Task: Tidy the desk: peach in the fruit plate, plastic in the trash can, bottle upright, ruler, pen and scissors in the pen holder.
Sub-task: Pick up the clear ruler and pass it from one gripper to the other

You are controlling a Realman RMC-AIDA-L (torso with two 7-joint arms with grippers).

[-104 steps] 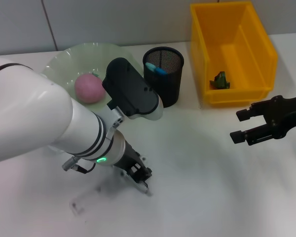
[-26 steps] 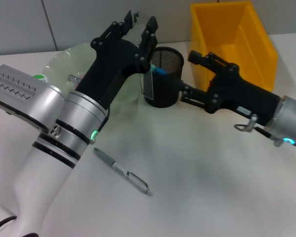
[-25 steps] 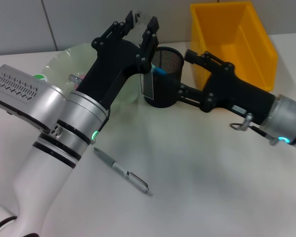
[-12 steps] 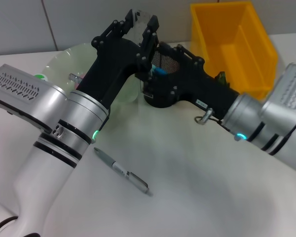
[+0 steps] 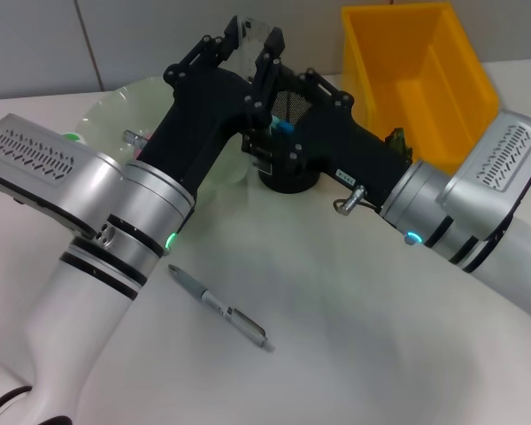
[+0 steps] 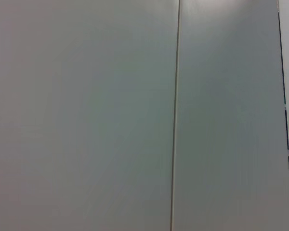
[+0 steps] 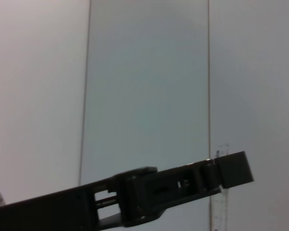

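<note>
Landmark: black mesh pen holder [image 5: 294, 177], mostly hidden behind both arms.

Progress (my read): the clear plastic ruler [image 5: 248, 49] isn't in yet. It's held upright above the holder, clamped by the left gripper [image 5: 245, 55]. The right gripper [image 5: 264, 152] sits at the holder's near-left rim by the ruler's lower end; it's open, not gripping. It looks like a handover or steadying step.

Seemingly done: a blue-tipped item [image 5: 284, 127] pokes from the holder, and a small green scrap [image 5: 395, 138] lies in the yellow plastic bin [image 5: 442, 80] right of the holder. The pale green plate [image 5: 115, 111] sits left of the holder; the peach is hidden.

Left: the grey pen [image 5: 218, 306], well in front of the holder on the table. Bottle and scissors not visible.

Views: the R wrist cam alone shows the ruler's printed scale beside a dark finger [image 7: 231, 169] against the wall. The L wrist cam shows only wall. Only the head cam shows the desk.
</note>
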